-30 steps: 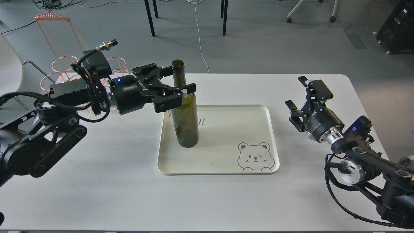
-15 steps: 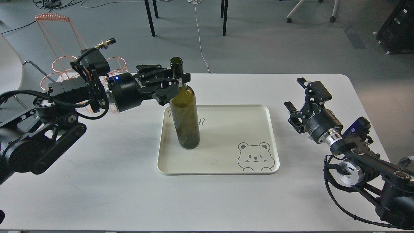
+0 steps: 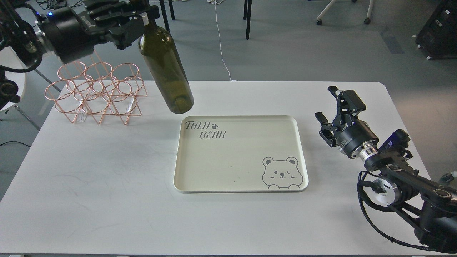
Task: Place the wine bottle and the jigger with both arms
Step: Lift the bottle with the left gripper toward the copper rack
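Observation:
My left gripper (image 3: 141, 16) is shut on the neck of the dark olive-green wine bottle (image 3: 166, 69). It holds the bottle high in the air at the upper left, tilted, with the base hanging above the table just behind the cream tray (image 3: 301, 153). The tray holds nothing. My right gripper (image 3: 327, 103) is open and empty above the table's right side, right of the tray. The jigger is not in view.
A copper wire bottle rack (image 3: 94, 94) with several rings stands at the table's back left, below and left of the bottle. The white table (image 3: 107, 185) ends close behind the tray. Chair legs and cables lie on the floor beyond.
My left gripper closed on the bottle's neck, lifted it off the tray and carried it up and to the left, tilted. The rack is now uncovered. The right arm has barely moved.

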